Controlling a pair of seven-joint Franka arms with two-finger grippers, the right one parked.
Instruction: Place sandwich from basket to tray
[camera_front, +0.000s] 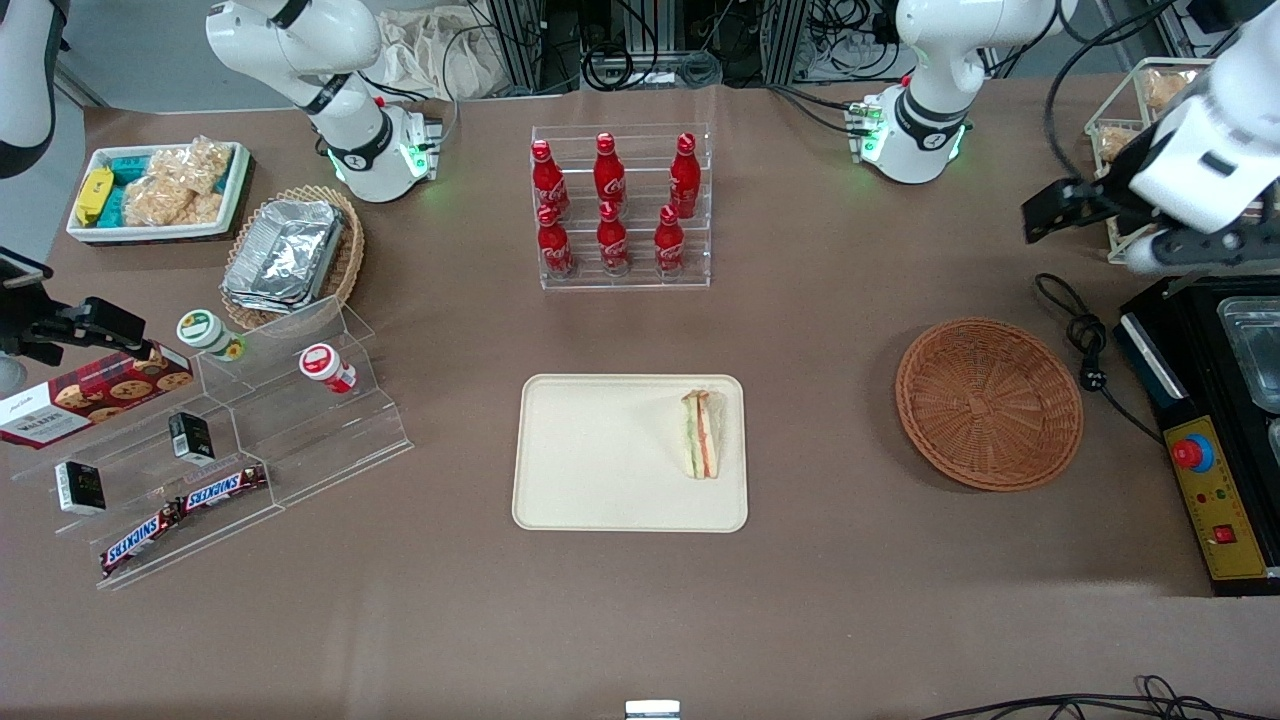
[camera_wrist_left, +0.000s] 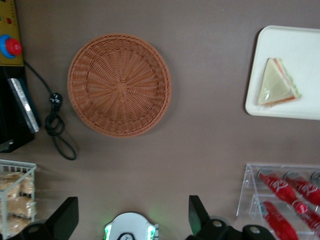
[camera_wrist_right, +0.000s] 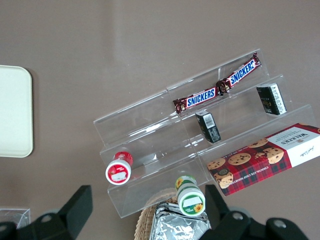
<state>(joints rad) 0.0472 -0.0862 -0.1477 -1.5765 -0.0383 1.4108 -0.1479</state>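
**Sandwich on tray, basket empty, gripper raised at working arm's end**

- Sandwich (camera_front: 703, 433): triangular wedge, pale bread with orange-red and green layers. Stands on edge on the tray, close to the tray edge that faces the basket, within the rim.
- Tray (camera_front: 600, 460): cream rectangle with rounded corners, mid-bench, nearer the front camera than the bottle rack.
- Basket (camera_front: 988, 402): round reddish-brown wicker, nothing in it. Stands on the bench beside the tray, apart from it, toward the working arm's end.
- Gripper (camera_wrist_left: 132, 217): held high above the bench at the working arm's end, farther from the front camera than the basket. Jaws spread wide, nothing between them.
- Bottle rack (camera_front: 620, 208): clear acrylic, six red bottles in two rows.
- Black cable (camera_front: 1085, 335): coiled on the bench just beside the basket.
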